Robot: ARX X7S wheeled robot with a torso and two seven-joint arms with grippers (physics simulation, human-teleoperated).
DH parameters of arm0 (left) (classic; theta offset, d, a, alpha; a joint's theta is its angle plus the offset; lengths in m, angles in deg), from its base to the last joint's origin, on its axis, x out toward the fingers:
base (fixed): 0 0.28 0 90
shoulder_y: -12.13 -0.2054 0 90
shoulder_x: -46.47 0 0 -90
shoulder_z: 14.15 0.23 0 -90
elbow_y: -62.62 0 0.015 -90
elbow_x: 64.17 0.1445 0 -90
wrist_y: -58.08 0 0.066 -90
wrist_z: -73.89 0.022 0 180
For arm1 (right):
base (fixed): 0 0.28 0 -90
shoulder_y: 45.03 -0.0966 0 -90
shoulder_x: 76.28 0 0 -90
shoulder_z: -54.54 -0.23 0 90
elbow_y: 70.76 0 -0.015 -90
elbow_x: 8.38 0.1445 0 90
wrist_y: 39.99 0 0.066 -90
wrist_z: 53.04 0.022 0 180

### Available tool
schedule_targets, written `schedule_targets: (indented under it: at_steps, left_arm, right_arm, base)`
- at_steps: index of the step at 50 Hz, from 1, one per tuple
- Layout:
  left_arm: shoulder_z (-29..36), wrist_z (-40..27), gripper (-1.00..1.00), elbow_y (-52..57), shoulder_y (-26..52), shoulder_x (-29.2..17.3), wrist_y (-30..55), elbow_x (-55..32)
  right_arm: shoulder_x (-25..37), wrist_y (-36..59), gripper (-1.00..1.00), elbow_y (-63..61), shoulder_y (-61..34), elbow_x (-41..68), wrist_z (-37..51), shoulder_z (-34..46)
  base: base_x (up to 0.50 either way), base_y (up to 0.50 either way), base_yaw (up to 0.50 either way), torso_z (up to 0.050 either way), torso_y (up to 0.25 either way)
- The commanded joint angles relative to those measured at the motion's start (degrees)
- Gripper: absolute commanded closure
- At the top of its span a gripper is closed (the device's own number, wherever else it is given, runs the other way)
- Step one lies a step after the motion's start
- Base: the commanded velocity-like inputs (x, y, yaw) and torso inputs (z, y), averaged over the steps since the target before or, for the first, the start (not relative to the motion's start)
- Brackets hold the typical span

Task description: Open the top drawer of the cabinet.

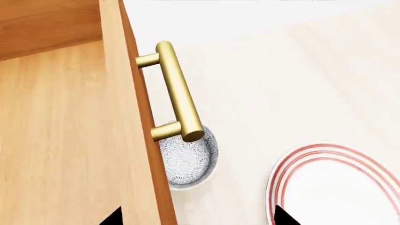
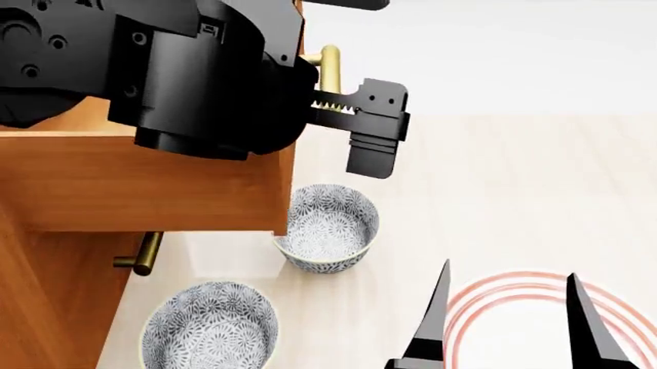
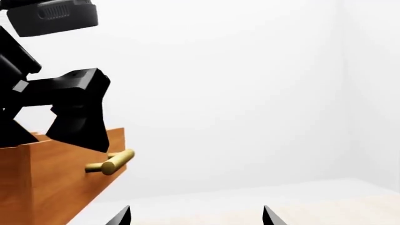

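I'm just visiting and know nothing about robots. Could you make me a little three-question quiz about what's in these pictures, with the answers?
1. True or false: the top drawer is pulled out from the cabinet.
2. How many patterned bowls show in the head view?
3. What does the left gripper hold? A) the brass handle B) a bowl C) nothing

Key
1. True; it juts out over the lower handle.
2. Two: one near the drawer's corner, one nearer the robot.
3. C; its jaws are open, straddling the drawer front, and the handle stands free.
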State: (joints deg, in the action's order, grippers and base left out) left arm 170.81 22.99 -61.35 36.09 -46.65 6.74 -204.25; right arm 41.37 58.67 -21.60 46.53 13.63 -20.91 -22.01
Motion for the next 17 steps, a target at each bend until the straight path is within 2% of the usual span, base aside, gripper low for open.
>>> schedule_targets:
  at_steps: [1, 17]
  left_arm:
    - [-4.1, 4.2, -1.0, 9.3, -0.6, 3.1, -5.2, -13.7]
    - [-4.1, 5.0, -1.0, 15.8, -1.6, 3.1, -10.2, -15.0]
  right_arm:
    - [-0.6, -0.8, -1.0, 0.5, -0.1, -0.4, -1.3, -0.7]
    - [-0.4, -1.3, -1.0, 0.3, 0.1, 0.1, -1.2, -1.0]
  base:
    - [0.0, 0.0, 0.0, 0.0, 0.0]
    - [0.0, 0.0, 0.0, -0.001, 0.001]
